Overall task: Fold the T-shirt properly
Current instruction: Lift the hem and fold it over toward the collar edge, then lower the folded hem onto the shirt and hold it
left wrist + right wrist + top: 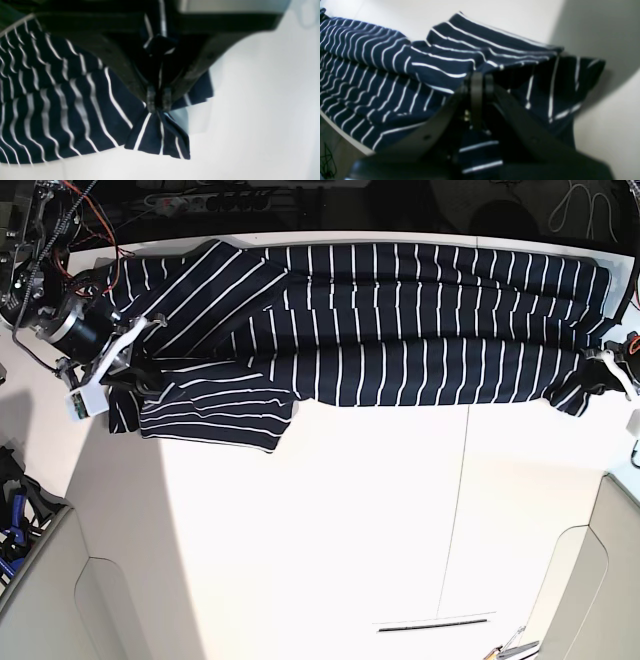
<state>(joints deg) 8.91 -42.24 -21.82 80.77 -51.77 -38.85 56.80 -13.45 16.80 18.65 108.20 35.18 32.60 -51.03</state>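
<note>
The T-shirt (380, 330), dark navy with thin white stripes, lies stretched across the far half of the white table (350, 520), folded lengthwise. At the base view's right end, my left gripper (592, 380) is shut on a pinched corner of the T-shirt (157, 132), fabric bunching out below the fingertips (150, 100). At the left end, my right gripper (135, 375) is shut on the T-shirt (395, 70) near a sleeve, with cloth draped around its fingers (477, 85). The sleeve (215, 415) sticks out toward the near side.
The table's far edge runs just behind the shirt, with cables (210, 198) beyond it. Light padded panels (590, 590) stand at the near right and near left (60, 590). A seam (455, 510) crosses the tabletop.
</note>
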